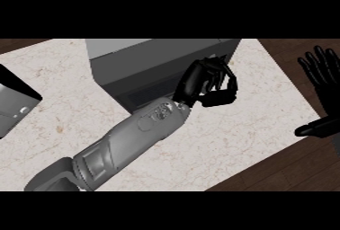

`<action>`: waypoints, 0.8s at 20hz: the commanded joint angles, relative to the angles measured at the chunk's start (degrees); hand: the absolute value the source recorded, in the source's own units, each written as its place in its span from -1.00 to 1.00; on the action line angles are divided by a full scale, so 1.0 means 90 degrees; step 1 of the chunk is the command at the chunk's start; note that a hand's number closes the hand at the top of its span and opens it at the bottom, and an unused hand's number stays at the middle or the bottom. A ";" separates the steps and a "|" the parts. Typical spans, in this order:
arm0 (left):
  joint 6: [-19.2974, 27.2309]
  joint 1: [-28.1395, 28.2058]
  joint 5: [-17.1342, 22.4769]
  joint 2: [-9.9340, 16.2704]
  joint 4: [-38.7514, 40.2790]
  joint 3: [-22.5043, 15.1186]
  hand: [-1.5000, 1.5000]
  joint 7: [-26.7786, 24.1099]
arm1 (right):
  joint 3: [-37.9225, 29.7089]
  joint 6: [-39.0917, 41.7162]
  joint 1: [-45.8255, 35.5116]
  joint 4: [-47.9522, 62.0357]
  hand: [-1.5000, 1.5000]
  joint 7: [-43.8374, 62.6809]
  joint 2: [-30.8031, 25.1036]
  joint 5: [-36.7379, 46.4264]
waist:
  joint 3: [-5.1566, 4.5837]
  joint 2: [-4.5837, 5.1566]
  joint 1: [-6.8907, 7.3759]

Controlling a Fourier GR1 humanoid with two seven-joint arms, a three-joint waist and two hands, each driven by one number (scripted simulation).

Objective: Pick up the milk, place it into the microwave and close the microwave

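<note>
Milk: not visible anywhere on the table (60,112); either hidden inside the microwave (159,63) or behind the left hand (209,83), which of the two cannot be told. Microwave: grey box at the far middle of the pale stone table, dark front facing the robot; whether its door is open, ajar or closed cannot be told from above. Left hand: fingers curled at the front right corner of the microwave, nothing seen in its grasp. Right hand (324,72): resting open at the right edge, fingers up, well apart from the microwave. Grey tray-like item (16,105): left edge, unrelated. Risks, as judgement: curled fingers may catch on the door edge or frame on withdrawal; a push from this corner could skid the microwave instead of swinging the door; a carton standing near the opening could block closure.
</note>
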 commanded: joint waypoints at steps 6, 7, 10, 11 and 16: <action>0.0151 -0.0338 0.0175 -0.0133 0.0286 -0.0054 1.00 -0.0051 | 0.0354 0.0861 -0.0273 -0.0429 -1.00 0.0086 -0.0206 -0.0150 | 0.0024 0.0064 -0.0168; 0.0181 -0.0337 0.0204 -0.0133 0.0259 -0.0036 1.00 -0.0083 | 0.0435 0.0984 -0.0305 -0.0549 1.00 0.0114 -0.0227 -0.0170 | 0.0020 0.0052 -0.0192; 0.0202 -0.0374 0.0305 -0.0133 0.0200 -0.0028 1.00 -0.0051 | 0.0807 0.1382 -0.0412 -0.0972 1.00 0.0157 -0.0309 -0.0060 | 0.0023 0.0011 -0.0162; 0.0243 -0.0333 0.0310 -0.0133 0.0252 -0.0057 1.00 -0.0048 | 0.0896 0.1452 -0.0470 -0.1113 1.00 0.0190 -0.0288 -0.0088 | 0.0025 0.0022 -0.0151; 0.0345 -0.0371 0.0359 -0.0132 0.0305 -0.0114 1.00 -0.0088 | 0.1138 0.1544 -0.0517 -0.1593 1.00 0.0425 -0.0350 -0.0189 | 0.0032 0.0019 -0.0296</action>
